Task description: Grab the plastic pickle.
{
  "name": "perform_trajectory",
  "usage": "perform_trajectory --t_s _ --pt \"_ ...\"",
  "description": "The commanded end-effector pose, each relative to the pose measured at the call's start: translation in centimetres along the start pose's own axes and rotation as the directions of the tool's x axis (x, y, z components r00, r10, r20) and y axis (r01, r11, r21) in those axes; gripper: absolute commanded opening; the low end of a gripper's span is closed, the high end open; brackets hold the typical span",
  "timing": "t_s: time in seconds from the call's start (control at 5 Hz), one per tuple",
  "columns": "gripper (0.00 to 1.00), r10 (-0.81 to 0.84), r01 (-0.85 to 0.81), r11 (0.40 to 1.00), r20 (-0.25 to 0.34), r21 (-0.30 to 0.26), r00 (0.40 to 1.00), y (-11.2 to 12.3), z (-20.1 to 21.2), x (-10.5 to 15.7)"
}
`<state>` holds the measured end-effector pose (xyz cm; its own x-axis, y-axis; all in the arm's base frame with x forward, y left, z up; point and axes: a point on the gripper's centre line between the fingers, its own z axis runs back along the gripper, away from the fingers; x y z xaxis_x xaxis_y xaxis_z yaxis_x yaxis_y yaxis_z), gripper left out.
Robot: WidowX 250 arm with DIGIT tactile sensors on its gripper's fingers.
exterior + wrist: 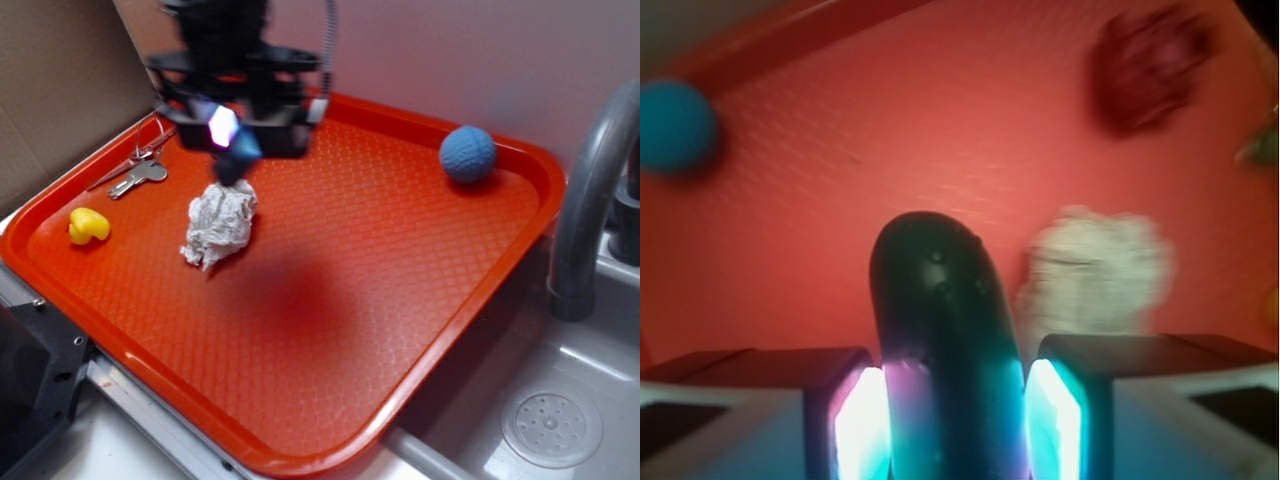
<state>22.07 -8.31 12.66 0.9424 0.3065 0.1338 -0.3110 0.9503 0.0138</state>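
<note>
Dark green and slightly bumpy, the plastic pickle (pixel 945 350) sits clamped between the two fingers (pixel 860 420), whose glowing pads press against its sides; its rounded end juts out past the fingertips, lifted clear of the orange tray (pixel 400 300). In the exterior view the pickle (pixel 232 160) hangs below the blurred black arm, with the fingers (pixel 222 125) closed on it above the tray's far left part. Just below the fingers lies a crumpled white paper wad (pixel 220 225), not touching the pickle. A dark red wrinkly wad (pixel 1150 65) shows only in the wrist view, farther ahead. Keys (pixel 135 172) lie near the fingers, a yellow toy (pixel 88 226) farther off, and the blue ball (pixel 467 153) is well apart, near the tray's far rim.
</note>
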Motion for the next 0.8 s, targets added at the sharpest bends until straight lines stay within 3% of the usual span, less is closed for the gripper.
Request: perform_trajectory --t_s 0.0,0.2,0.4,0.6 --pt "0.00 -0.380 0.392 0.910 0.110 -0.134 0.919 4.2 4.3 4.3" --pt "0.00 -0.344 0.350 0.919 0.064 -0.182 0.937 4.7 6.4 5.4" --pt "0.00 -0.320 0.313 0.931 -0.009 -0.187 0.947 4.2 6.1 5.9" --pt "0.00 -0.304 0.294 0.939 -0.028 -0.176 0.952 3.9 6.0 5.8"
